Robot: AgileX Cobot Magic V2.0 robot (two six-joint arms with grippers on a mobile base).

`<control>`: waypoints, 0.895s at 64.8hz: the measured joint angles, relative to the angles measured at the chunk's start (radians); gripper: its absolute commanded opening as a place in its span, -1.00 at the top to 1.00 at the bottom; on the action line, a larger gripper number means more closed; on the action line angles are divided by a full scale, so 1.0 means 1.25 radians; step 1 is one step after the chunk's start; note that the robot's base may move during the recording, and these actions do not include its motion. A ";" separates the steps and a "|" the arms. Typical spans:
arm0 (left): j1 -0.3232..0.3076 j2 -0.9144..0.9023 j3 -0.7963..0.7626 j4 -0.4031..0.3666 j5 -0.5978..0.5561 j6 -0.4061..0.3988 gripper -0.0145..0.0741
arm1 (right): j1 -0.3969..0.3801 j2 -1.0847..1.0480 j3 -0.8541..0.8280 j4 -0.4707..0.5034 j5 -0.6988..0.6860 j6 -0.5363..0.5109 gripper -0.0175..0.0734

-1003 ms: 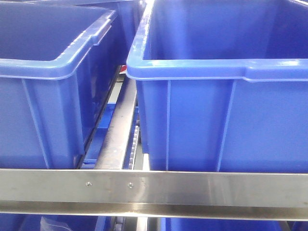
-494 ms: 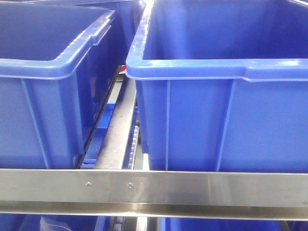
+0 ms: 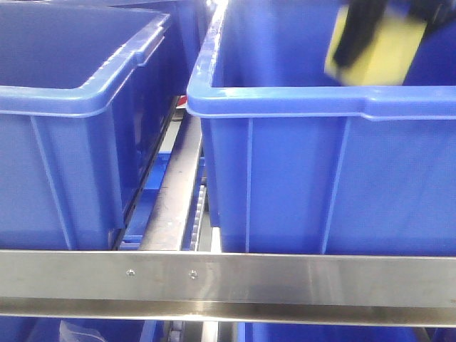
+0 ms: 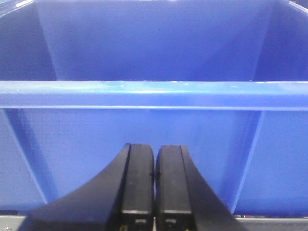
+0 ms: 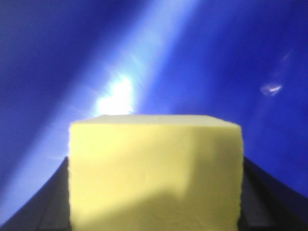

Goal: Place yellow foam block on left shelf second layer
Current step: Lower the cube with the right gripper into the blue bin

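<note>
now: right hand (image 3: 377,39) grips yellow foam block (image 5: 154,173) | above blue bin (image 3: 320,103)

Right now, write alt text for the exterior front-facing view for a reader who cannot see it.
A blurred yellow foam block, gripped by the right gripper, hangs at the top right over the open right blue bin. A second blue bin sits to its left, and a steel rail runs across the foreground.

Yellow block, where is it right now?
Front view, top right: the block is held in the right end effector above the right blue bin, over its interior.
</note>
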 measured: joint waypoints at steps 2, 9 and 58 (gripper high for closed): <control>0.000 0.000 0.000 0.000 0.000 0.000 0.36 | 0.000 0.013 0.000 -0.006 -0.006 0.000 0.01; 0.000 0.000 0.000 0.000 0.000 0.000 0.36 | 0.000 0.053 -0.001 -0.018 -0.022 0.000 0.01; 0.000 0.000 0.000 0.000 0.000 0.000 0.36 | 0.000 0.137 -0.004 -0.023 -0.048 0.000 -0.76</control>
